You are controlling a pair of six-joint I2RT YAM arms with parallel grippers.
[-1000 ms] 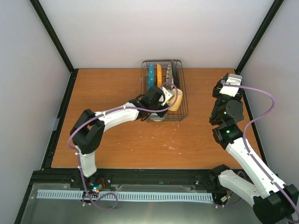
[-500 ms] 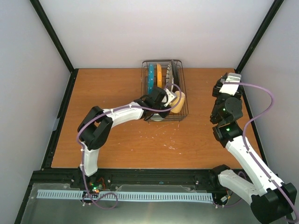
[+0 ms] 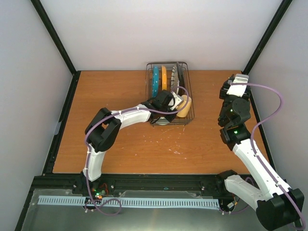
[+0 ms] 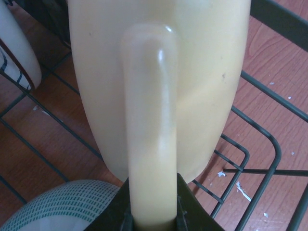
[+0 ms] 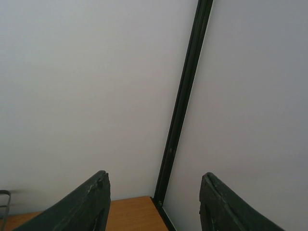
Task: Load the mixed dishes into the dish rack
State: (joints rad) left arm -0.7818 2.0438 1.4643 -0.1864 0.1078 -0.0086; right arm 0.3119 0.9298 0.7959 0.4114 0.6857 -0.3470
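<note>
The dark wire dish rack (image 3: 188,96) stands at the back middle of the table. A teal plate (image 3: 155,80), a yellow-orange plate (image 3: 164,77) and a dark-rimmed plate (image 3: 176,79) stand upright in it. My left gripper (image 3: 174,102) reaches into the rack's near end, shut on the handle of the cream-yellow mug (image 3: 184,105). In the left wrist view the mug (image 4: 159,72) fills the frame over the rack's grid floor (image 4: 260,144), with the gripper (image 4: 153,214) clamped on its handle. A pale green dotted bowl (image 4: 57,207) lies beside it. The striped white plate (image 4: 14,53) shows at the left. My right gripper (image 3: 237,82) is open and empty.
The right arm is raised at the table's right side, and its gripper (image 5: 154,202) faces the back corner post (image 5: 185,106) and the white walls. Black frame rails border the orange table (image 3: 110,96).
The left arm has folded in and reached further right, carrying the mug slightly right within the rack. The right arm has barely moved.
</note>
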